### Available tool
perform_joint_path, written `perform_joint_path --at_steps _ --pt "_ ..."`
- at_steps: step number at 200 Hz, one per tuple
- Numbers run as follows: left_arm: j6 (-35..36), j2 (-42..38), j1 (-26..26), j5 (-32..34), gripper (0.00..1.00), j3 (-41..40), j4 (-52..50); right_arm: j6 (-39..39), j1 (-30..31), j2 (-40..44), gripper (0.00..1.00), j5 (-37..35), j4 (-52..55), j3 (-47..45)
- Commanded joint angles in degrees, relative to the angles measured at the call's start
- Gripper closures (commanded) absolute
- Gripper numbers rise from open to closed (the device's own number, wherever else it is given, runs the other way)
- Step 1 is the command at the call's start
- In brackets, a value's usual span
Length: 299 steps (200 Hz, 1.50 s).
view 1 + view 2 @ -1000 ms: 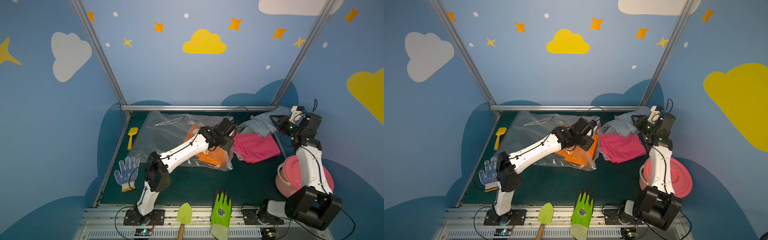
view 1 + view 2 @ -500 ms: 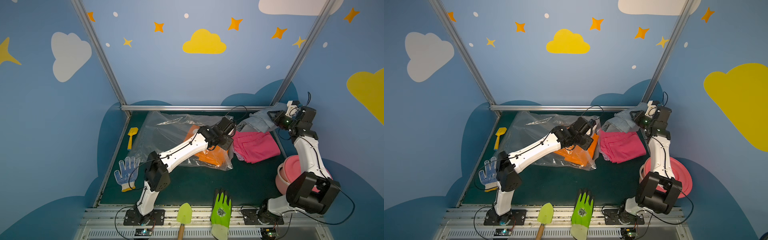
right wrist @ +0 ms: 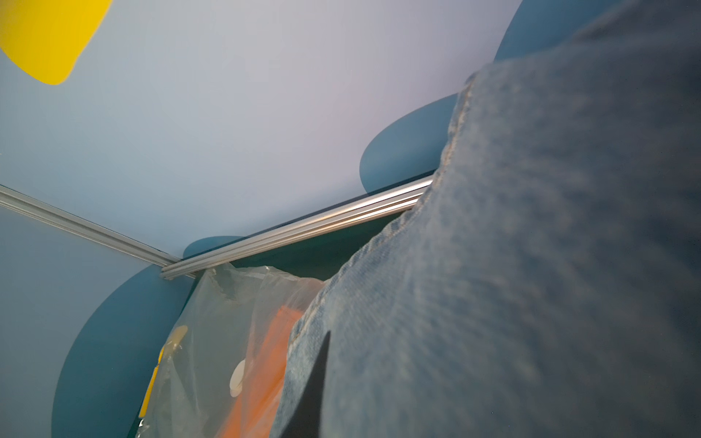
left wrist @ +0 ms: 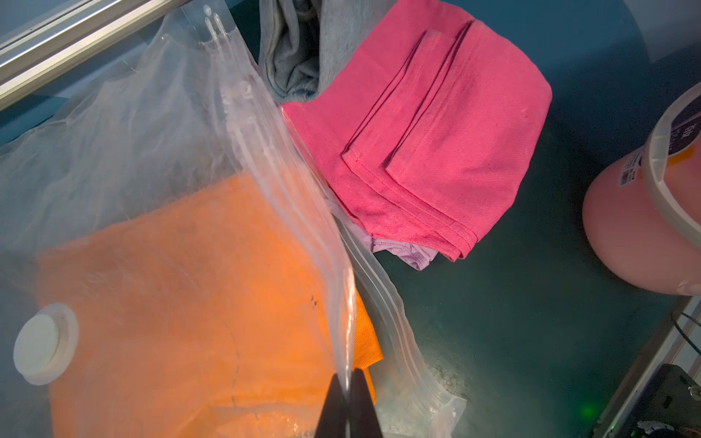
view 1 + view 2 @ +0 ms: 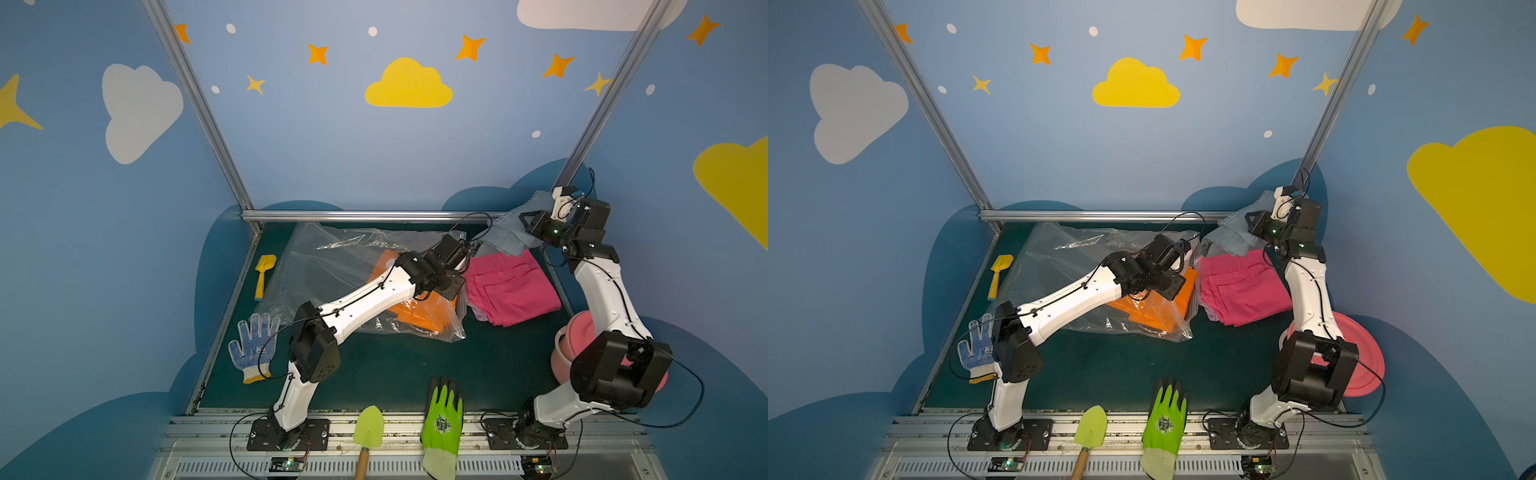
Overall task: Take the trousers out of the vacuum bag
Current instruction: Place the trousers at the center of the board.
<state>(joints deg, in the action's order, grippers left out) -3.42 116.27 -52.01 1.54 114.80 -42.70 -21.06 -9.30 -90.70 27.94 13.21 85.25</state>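
My left hand (image 4: 347,402) reaches low across the desk (image 5: 395,374), pinched shut on the zip edge of the vacuum bag (image 5: 332,266). My right hand (image 5: 527,219) is raised in the far right corner, clamped on the denim trousers (image 5: 500,241), which hang off it. Desk is dark green; walls are blue with clouds and stars. Bag is clear and crinkly, with the orange trousers (image 4: 182,303) inside by the round white valve (image 4: 41,343). Pink trousers (image 5: 511,286) lie folded just outside the mouth, lilac trousers (image 4: 402,254) under them.
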Motion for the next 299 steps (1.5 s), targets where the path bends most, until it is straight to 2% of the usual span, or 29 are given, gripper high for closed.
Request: perform_joint_path --at_steps 1,100,247,299 --pt "0.6 -1.0 0.4 -0.2 0.95 -0.3 -0.3 4.7 0.9 0.9 1.0 -2.2 -6.3 4.1" --pt "0.7 -0.7 0.5 -0.3 0.95 0.0 -0.5 9.5 2.1 -0.7 1.0 -9.4 -4.7 5.4" --pt "0.6 -0.8 1.0 0.0 0.95 -0.6 -0.5 3.2 3.2 -5.1 1.0 -11.6 -7.7 9.3" --pt "0.7 -0.8 1.2 -0.3 0.95 -0.7 -0.5 2.2 3.6 -5.6 1.0 -11.0 -7.9 8.0"
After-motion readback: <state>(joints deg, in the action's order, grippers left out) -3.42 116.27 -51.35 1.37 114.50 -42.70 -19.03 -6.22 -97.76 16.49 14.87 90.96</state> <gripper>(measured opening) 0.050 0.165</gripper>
